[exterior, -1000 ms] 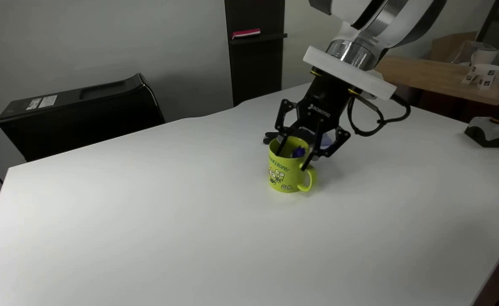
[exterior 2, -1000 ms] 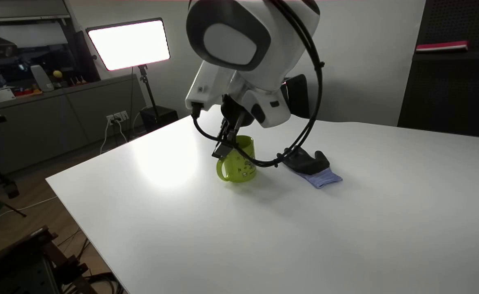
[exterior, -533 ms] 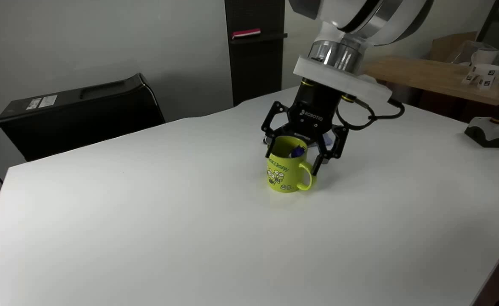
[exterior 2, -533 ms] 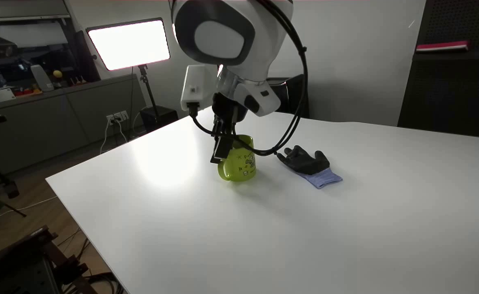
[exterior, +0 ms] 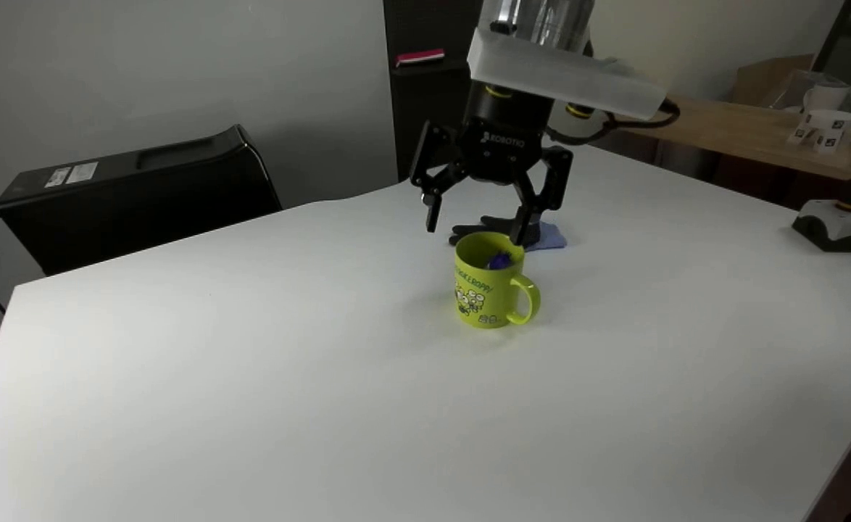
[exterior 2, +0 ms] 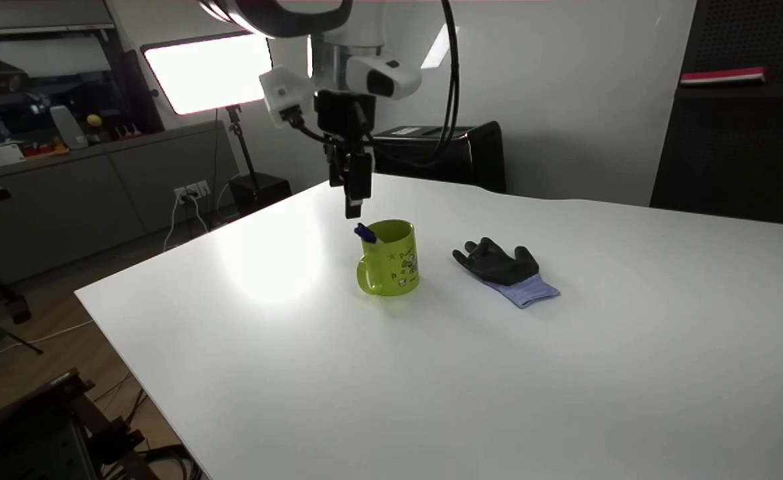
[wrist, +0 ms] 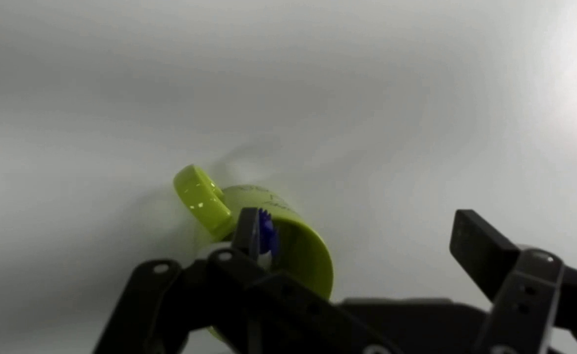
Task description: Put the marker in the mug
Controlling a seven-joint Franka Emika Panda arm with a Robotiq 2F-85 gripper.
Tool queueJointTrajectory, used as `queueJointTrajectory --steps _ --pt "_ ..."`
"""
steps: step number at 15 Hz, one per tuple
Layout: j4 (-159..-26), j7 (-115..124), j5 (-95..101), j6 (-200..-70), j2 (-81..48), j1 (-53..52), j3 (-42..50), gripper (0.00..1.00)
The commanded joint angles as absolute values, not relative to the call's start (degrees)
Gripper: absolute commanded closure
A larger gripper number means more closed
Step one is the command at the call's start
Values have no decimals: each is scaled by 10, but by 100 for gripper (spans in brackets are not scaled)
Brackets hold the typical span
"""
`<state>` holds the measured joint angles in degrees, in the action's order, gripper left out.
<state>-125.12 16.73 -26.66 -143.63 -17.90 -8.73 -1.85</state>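
The lime-green mug (exterior: 478, 293) stands upright on the white table, its handle visible in both exterior views. Inside it leans the marker (exterior 2: 365, 233), its dark blue-purple cap up and poking over the rim on the handle side. Most of the white barrel is hidden by the mug wall. My gripper (exterior: 475, 230) hangs above and behind the mug, jaws wide apart with nothing between them. In the wrist view one finger (wrist: 245, 231) overlaps the marker's cap (wrist: 268, 235) and part of the mug (wrist: 318, 255); the opposite finger shows against bare tabletop.
A black glove with a bluish cuff (exterior 2: 498, 267) lies on the table close to the mug. A black box-shaped case (exterior: 135, 188) stands beyond the table edge by the wall. Near the table's far side is a white-and-black device (exterior: 840, 225).
The jaws have spread apart, letting go of the marker, and the gripper has risen clear of the mug. The marker stays inside, its cap slightly shifted. The mug has hardly moved.
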Motion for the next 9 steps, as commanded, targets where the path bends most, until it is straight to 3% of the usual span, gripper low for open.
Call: queueJointTrajectory --steps 1,8,9 --pt "-1302 154 -211 -1448 -113 -89 -38 0" --pt "-1388 138 -82 -1476 -44 -105 -67 0" --pt "-1354 129 -112 -1461 -75 -94 -70 0"
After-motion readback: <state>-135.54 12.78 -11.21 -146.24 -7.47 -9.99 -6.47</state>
